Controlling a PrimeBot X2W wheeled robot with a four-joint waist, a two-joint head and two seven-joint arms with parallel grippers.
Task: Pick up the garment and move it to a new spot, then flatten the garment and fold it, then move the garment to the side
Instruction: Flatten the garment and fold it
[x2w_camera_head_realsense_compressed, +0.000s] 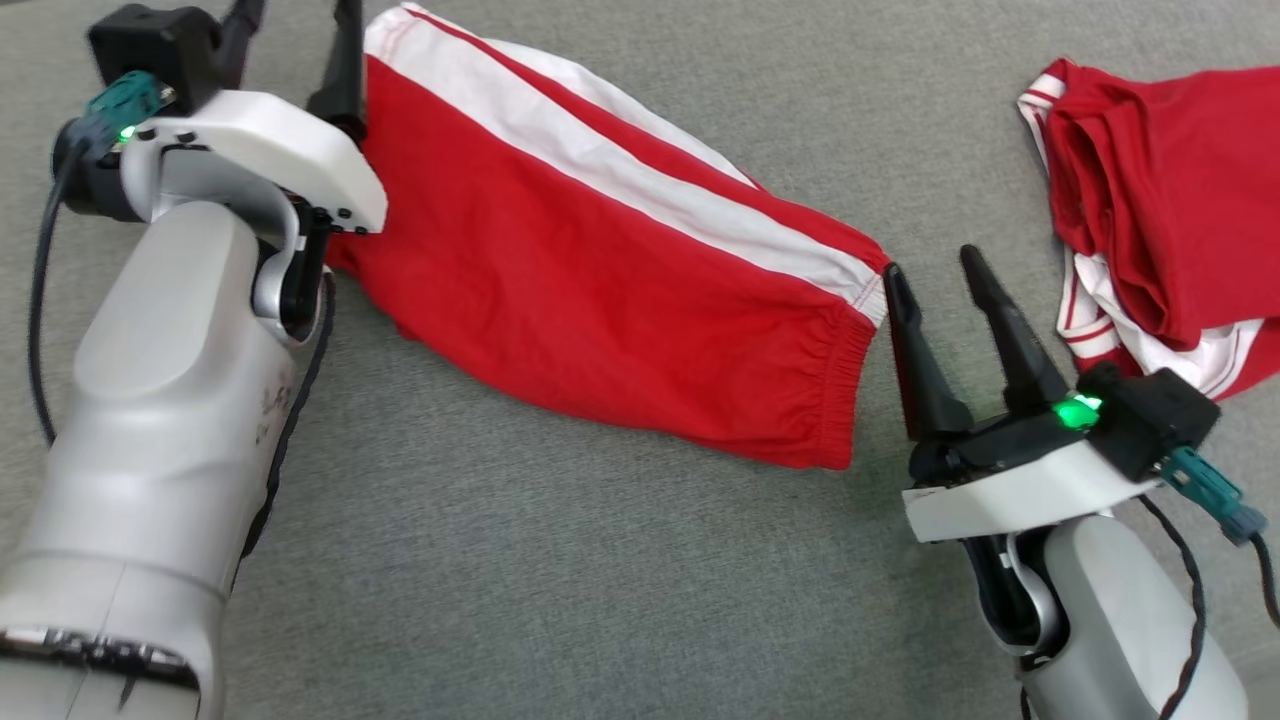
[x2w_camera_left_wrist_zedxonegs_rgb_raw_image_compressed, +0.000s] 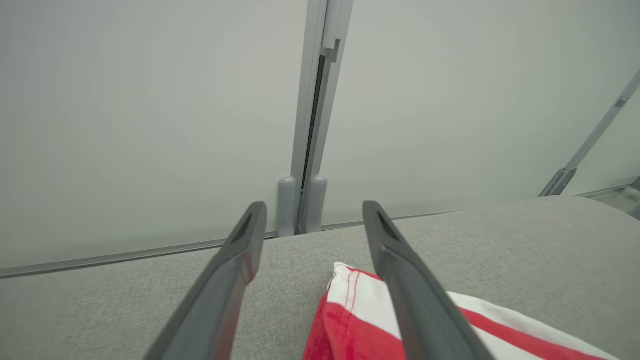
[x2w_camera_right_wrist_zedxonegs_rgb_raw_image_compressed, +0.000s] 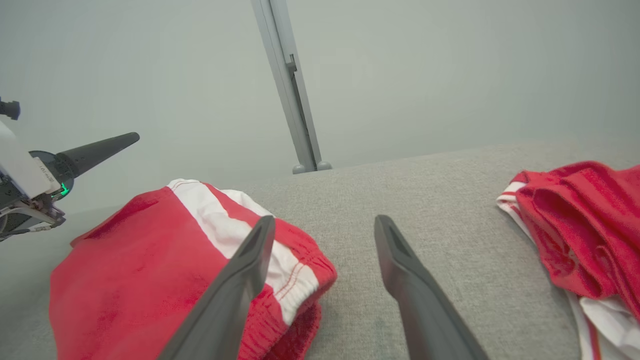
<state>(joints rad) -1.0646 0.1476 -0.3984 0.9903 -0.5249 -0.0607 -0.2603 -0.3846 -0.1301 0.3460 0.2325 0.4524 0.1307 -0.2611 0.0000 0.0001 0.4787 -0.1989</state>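
Grey forearms (x2w_camera_head_realsense_compressed: 150, 420), white wrists (x2w_camera_head_realsense_compressed: 290, 150), black cables (x2w_camera_head_realsense_compressed: 38, 270), dark gripper fingers (x2w_camera_head_realsense_compressed: 1012, 335).

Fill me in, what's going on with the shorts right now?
The red shorts with the white stripe lie flat on the grey surface, seemingly folded. The left end effector and right end effector sit open at opposite ends, neither gripping them. A second red garment lies crumpled to the right.

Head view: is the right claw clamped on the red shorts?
No. The right claw stands open just off the waistband end of the red shorts, with nothing in its grip.
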